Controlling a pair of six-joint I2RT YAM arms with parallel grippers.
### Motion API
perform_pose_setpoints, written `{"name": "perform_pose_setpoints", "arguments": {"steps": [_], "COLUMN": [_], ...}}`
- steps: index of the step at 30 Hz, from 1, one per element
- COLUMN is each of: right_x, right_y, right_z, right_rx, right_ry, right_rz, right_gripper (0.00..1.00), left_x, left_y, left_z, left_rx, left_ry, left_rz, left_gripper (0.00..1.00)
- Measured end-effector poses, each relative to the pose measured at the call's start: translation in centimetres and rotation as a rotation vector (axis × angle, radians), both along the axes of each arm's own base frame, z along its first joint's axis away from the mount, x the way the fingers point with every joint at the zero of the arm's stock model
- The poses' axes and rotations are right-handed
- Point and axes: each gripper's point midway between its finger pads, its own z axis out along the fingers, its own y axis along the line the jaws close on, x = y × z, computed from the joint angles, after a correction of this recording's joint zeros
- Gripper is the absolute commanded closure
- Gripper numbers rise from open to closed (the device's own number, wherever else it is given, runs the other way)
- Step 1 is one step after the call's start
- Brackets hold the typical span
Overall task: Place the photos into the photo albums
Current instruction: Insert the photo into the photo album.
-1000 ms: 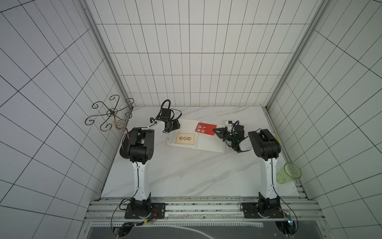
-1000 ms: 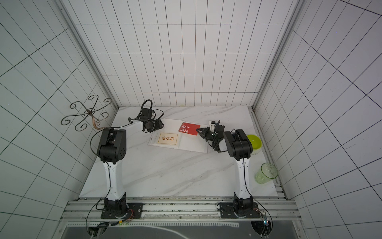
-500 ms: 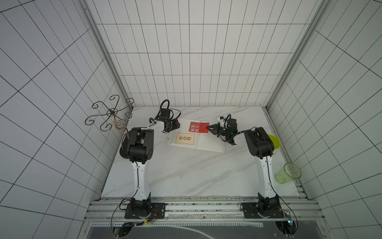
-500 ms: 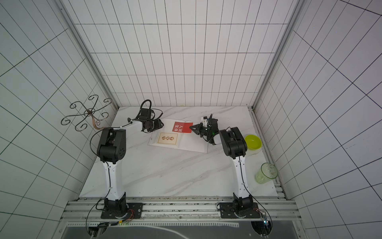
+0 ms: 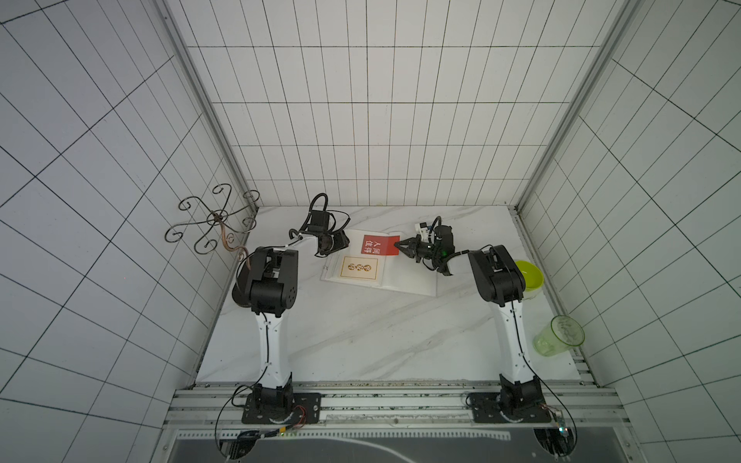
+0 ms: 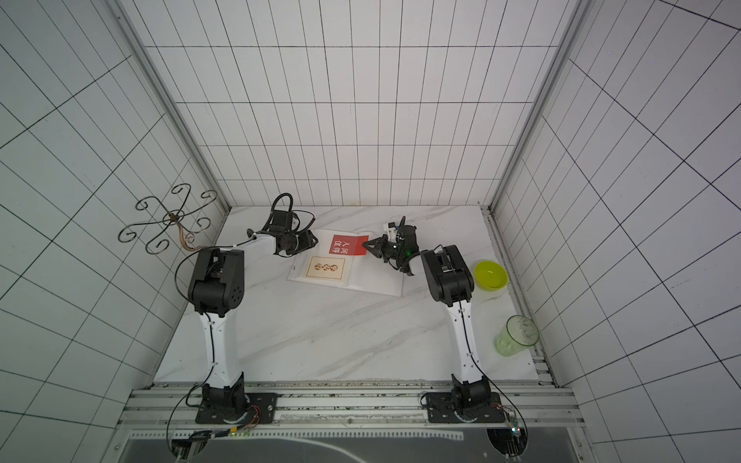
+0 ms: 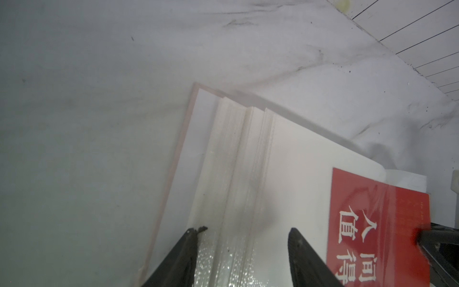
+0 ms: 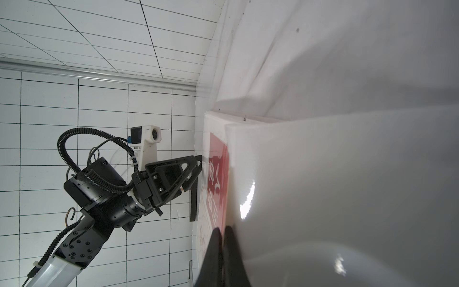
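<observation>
The photo album (image 5: 409, 276) (image 6: 377, 280) lies open at the back middle of the table. A cream photo (image 5: 359, 267) (image 6: 325, 267) with an orange pattern lies on its left page. Above it is a red photo (image 5: 377, 244) (image 6: 345, 245) (image 7: 372, 223) (image 8: 219, 159) with white characters. My right gripper (image 5: 397, 243) (image 6: 365, 243) (image 8: 222, 229) is shut on that photo's right edge. My left gripper (image 5: 341, 241) (image 6: 310, 242) (image 7: 242, 229) stands open, with its fingertips on the glossy film at the left page's outer edge.
A green bowl (image 5: 529, 274) (image 6: 491, 274) sits right of the right arm. A green plastic cup (image 5: 559, 334) (image 6: 517, 334) stands by the right wall, nearer the front. A scrolled metal stand (image 5: 216, 218) rises at the back left corner.
My right gripper has carried the red photo leftward, from over the album's middle onto the left page. The left arm has not moved.
</observation>
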Motion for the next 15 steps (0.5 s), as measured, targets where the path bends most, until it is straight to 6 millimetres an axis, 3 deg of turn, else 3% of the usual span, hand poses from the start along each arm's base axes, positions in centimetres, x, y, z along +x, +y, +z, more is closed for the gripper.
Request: {"name": "perform_pose_setpoints", "arguments": {"steps": [10, 15], "right_x": [0.3, 0.4], "right_y": [1.2, 1.8], "right_z": [0.0, 0.0], "right_rx": [-0.002, -0.002], "right_ry": [0.005, 0.006], "right_rz": [0.02, 0.028], "right_gripper": [1.0, 0.9], "left_x": [0.2, 0.2], "left_y": [0.0, 0.0], "left_z": [-0.1, -0.1], "left_rx": [-0.011, -0.015], "left_ry": [-0.012, -0.013], "left_rz": [0.002, 0.003], "left_gripper": [0.41, 0.41]}}
